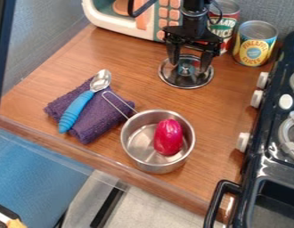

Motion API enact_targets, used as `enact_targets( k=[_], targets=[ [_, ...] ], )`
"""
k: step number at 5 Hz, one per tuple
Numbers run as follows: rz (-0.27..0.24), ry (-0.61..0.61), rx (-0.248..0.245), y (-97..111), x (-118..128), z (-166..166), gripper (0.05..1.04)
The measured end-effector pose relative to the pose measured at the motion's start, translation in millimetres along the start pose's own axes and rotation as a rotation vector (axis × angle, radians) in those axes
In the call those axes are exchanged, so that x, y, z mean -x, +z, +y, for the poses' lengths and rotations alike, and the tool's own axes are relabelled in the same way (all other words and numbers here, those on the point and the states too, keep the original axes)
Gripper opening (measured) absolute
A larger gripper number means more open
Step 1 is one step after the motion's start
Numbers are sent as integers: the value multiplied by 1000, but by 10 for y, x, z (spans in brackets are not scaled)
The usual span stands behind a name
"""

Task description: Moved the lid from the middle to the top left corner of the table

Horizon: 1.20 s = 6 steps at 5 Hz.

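Note:
The gripper (189,65) hangs over the lid at the upper middle of the wooden table, in front of the cans. Its two fingers are spread apart, one to each side of the lid's small knob, so it is open. The round silver lid (187,81) lies flat, with a glassy centre and a metal rim. The gripper's body and fingers cover part of the lid's back edge. Whether the fingertips touch the lid, I cannot tell.
A toy microwave (100,13) stands at the back left, with two cans (255,43) at the back right. A pot (158,167) holding a red object, a purple towel (102,119) and a blue-handled spoon (76,109) lie nearer. The stove (268,167) borders the right.

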<state>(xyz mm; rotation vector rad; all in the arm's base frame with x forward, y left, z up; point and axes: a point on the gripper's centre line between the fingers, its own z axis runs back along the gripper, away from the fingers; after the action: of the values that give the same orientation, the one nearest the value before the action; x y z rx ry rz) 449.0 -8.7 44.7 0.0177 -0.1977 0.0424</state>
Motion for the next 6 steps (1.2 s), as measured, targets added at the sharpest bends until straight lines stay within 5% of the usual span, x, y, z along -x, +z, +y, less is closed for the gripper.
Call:
enact_targets(
  k=[2,3,4,6],
  targets=[
    [2,-5,3,-65,16,-19,449],
    [4,-13,9,-65,19,-22,285],
    [22,-19,27,-42,48,-23,285],
    [-63,43,28,566,82,463,285]
  ],
)
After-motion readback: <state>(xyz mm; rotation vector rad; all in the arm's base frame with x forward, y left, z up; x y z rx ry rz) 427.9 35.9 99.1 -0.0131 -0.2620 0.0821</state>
